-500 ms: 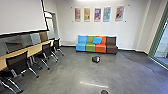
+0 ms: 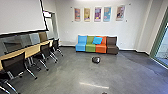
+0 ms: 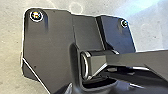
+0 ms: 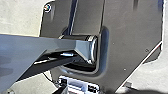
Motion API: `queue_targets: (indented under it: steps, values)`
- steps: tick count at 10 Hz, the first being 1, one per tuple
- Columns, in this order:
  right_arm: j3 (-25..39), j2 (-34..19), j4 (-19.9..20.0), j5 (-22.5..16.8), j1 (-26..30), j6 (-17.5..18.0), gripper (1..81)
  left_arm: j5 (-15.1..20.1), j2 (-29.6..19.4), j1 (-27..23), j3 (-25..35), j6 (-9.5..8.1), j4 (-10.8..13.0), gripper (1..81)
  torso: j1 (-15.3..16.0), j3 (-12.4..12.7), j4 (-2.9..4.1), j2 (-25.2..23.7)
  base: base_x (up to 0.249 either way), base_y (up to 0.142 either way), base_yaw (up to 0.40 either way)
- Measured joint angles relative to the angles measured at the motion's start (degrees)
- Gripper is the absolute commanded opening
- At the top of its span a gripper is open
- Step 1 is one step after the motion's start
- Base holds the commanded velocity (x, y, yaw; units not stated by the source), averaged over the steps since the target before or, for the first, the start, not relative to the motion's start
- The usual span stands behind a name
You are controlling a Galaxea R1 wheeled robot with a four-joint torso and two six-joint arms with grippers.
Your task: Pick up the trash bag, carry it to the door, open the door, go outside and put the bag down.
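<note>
A small dark bundle (image 2: 95, 59), perhaps the trash bag, rests on the grey floor in front of the colourful sofa in the head view. It has a paler patch, and its exact shape is blurred. At the far right stands a green-framed glass door or window (image 2: 162, 42) with brightness behind it. Whether my grippers hold anything cannot be made out.
A long wooden table (image 2: 32, 51) with several black chairs (image 2: 15, 65) lines the left side. The sofa (image 2: 92, 47) stands against the back wall. A small dark thing (image 2: 104, 93) lies at the bottom edge.
The head view has shifted slightly, with the near chairs lower and further left as the camera moved. The dark thing at the bottom edge shows less than before.
</note>
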Motion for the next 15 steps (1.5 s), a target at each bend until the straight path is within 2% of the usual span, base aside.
queue_targets:
  steps: [8,13,15]
  values:
    - [0.0,0.0,0.0,0.0,0.0,0.0,81.1,0.0,0.3,0.0,0.0,0.00,0.0,81.1,0.0,0.0,0.00,0.0,0.152,0.000,0.000]
    - [-0.2,-0.4,0.1,0.0,0.2,0.0,81.1,0.0,0.4,-0.2,-0.2,0.00,0.0,81.1,0.0,0.0,0.00,0.0,0.154,-0.074,0.000]
    - [-0.3,-0.3,0.1,-0.1,0.1,0.0,81.1,0.0,0.4,0.0,-0.2,-0.01,0.0,81.1,0.0,0.0,0.00,0.0,0.154,0.000,0.000]
